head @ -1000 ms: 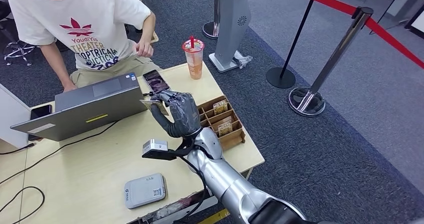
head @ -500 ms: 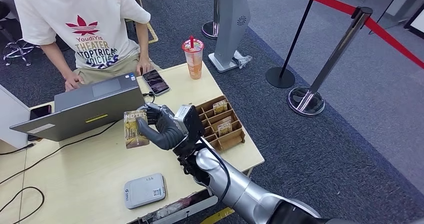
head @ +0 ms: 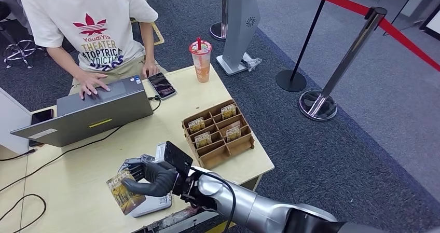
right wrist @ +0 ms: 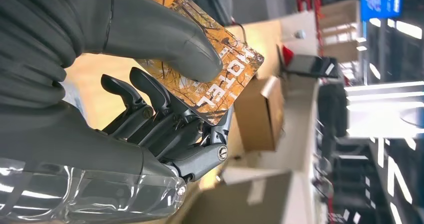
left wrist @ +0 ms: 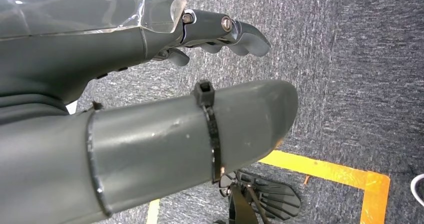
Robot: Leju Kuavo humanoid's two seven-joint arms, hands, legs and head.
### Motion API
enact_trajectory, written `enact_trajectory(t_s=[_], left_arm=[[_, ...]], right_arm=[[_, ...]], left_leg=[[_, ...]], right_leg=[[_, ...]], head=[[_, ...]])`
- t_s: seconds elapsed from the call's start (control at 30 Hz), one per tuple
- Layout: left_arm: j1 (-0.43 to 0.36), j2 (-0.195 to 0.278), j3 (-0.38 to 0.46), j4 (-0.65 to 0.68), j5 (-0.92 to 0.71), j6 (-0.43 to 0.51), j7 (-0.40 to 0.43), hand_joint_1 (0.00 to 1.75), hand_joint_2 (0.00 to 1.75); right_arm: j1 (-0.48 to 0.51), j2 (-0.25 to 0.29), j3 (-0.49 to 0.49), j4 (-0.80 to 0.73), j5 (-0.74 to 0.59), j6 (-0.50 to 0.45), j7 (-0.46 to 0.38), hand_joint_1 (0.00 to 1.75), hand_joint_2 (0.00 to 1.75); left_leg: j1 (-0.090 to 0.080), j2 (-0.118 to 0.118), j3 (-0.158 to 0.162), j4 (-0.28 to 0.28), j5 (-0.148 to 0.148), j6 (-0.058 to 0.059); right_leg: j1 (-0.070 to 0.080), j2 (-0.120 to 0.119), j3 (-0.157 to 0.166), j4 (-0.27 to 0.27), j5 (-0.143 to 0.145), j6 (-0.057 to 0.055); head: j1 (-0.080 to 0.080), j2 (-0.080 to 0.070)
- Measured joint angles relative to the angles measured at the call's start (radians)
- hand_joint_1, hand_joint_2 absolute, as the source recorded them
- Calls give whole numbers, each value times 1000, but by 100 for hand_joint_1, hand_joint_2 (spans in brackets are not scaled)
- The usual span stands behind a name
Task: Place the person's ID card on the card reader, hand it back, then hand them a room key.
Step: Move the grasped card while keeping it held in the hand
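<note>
Orange card [head: 120,193] printed "HOTEL" [right wrist: 220,87] is pinched between thumb and fingers of the right hand [head: 150,178], held just above the grey card reader [head: 155,204] at the table's [head: 78,181] near edge. Left hand [left wrist: 150,59] hangs over grey carpet, fingers loosely apart, holding nothing. Wooden tray [head: 218,132] holds more cards in its compartments. Person [head: 88,25] in a white shirt reading "THEATER" types on a laptop [head: 88,116].

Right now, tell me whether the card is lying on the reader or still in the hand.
In the hand. The right hand pinches the orange card between thumb and fingers, tilted just above the white card reader; whether it touches cannot be told.
</note>
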Motion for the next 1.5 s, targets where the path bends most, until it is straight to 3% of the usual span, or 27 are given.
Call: enact_trajectory(t_s=[0.47, 0.67, 1.03, 1.5], left_arm=[[0, 0, 0, 2, 1, 2, 8, 0, 0], [0, 0, 3, 2, 10, 10, 17, 0, 0], [1, -1, 6, 2, 6, 15, 17, 0, 0], [1, 0, 6, 2, -14, 9, 17, 0, 0]], right_arm=[[-38, 0, 91, 118, -38, 11, 0, 175, 175], [-60, 12, 109, 185, -39, -31, 3, 175, 175], [-101, 51, 107, 346, -52, -135, -10, 175, 175], [-108, 66, 68, 440, -53, -166, -19, 175, 175]], left_leg=[[0, 0, 0, 0, 0, 0], [0, 0, 0, 0, 0, 0], [0, 0, 0, 0, 0, 0], [0, 0, 0, 0, 0, 0]], right_leg=[[0, 0, 0, 0, 0, 0], [0, 0, 0, 0, 0, 0], [0, 0, 0, 0, 0, 0], [0, 0, 0, 0, 0, 0]], head=[[0, 0], [0, 0], [0, 0], [0, 0]])
